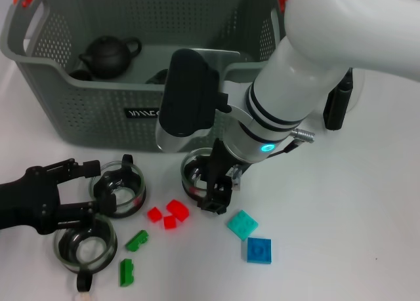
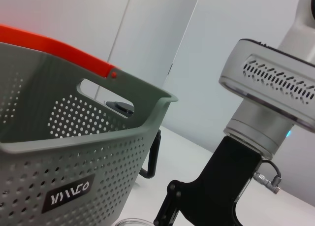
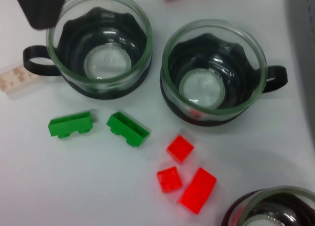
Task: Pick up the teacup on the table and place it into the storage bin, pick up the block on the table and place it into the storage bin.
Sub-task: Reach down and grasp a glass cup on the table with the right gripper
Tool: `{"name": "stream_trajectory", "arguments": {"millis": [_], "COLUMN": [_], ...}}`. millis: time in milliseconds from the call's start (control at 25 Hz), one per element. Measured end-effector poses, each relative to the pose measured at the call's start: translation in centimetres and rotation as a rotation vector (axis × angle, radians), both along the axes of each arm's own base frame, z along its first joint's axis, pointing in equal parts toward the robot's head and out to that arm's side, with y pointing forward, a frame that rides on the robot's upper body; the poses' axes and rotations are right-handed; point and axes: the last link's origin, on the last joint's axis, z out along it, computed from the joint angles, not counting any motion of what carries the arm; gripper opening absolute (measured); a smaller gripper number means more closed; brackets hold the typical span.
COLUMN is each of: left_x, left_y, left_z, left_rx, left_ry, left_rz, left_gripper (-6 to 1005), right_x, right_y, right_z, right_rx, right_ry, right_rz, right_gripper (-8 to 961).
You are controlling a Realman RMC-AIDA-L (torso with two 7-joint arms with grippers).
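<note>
Three glass teacups stand in front of the grey storage bin (image 1: 98, 111): one (image 1: 121, 186) by my left gripper, one (image 1: 85, 245) nearer the table's front edge, one (image 1: 193, 173) under my right gripper. My right gripper (image 1: 215, 189) hangs low at that third teacup's rim, its black fingers partly hiding the cup. My left gripper (image 1: 88, 188) is open, with its fingertips just left of the first teacup. Red blocks (image 1: 176, 210), green blocks (image 1: 136, 240), a teal block (image 1: 242, 223) and a blue block (image 1: 258, 250) lie loose on the table.
A black teapot (image 1: 108, 55) sits inside the bin. A glass pot with a black handle (image 1: 338, 104) stands right of the bin, behind my right arm. In the left wrist view the bin wall (image 2: 74, 177) is close, with the right gripper (image 2: 197, 201) beyond.
</note>
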Motion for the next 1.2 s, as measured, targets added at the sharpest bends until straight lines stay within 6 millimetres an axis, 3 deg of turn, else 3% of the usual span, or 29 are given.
{"name": "stream_trajectory", "arguments": {"millis": [1200], "left_x": [-0.1], "left_y": [-0.1], "left_z": [-0.2], "left_rx": [0.009], "left_ry": [-0.01], "left_rz": [0.005], "left_gripper": [905], "right_x": [1.7], "right_y": [0.2], "right_z": [-1.1], "right_rx": [0.0], "right_ry": [0.022], "right_rz": [0.031], "right_gripper": [430]}}
